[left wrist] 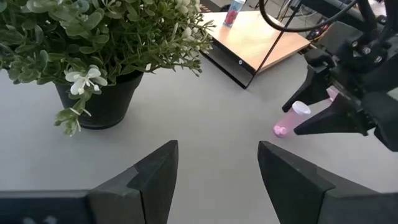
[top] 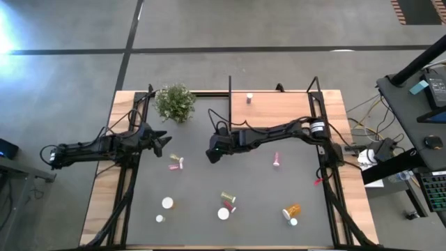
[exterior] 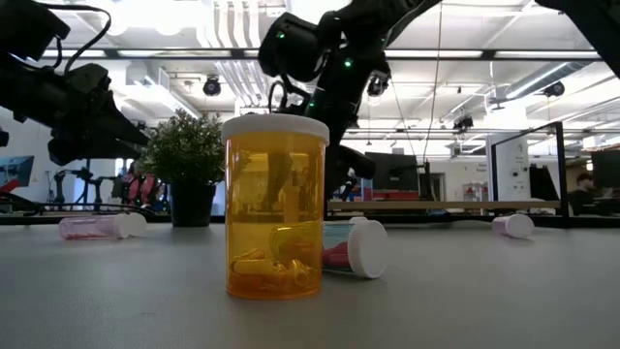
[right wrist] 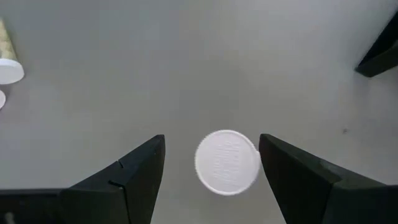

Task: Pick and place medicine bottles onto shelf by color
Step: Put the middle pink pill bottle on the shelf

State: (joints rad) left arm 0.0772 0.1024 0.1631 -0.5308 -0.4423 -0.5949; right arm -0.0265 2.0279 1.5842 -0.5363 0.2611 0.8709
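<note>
My right gripper (top: 211, 155) hangs open over the table's middle, slanting down. In the right wrist view (right wrist: 211, 140) a round white cap (right wrist: 227, 162) shows on the table between the lines of its fingers, untouched; whose cap it is I cannot tell. A pink bottle (top: 177, 164) (left wrist: 289, 118) lies on its side just left of that gripper. My left gripper (top: 166, 143) (left wrist: 217, 146) waits open beside the plant, holding nothing. The wooden shelf (top: 279, 111) at the far right carries one clear bottle (top: 249, 98) with red pills inside, standing upright.
A potted plant (top: 175, 102) stands at the far left. Another pink bottle (top: 277, 160) lies right of centre. Near the front edge are a white bottle (top: 167, 203), a yellow-green one on its side (top: 228, 199), an upright orange one (exterior: 276, 213) and a lying orange one (top: 291, 211).
</note>
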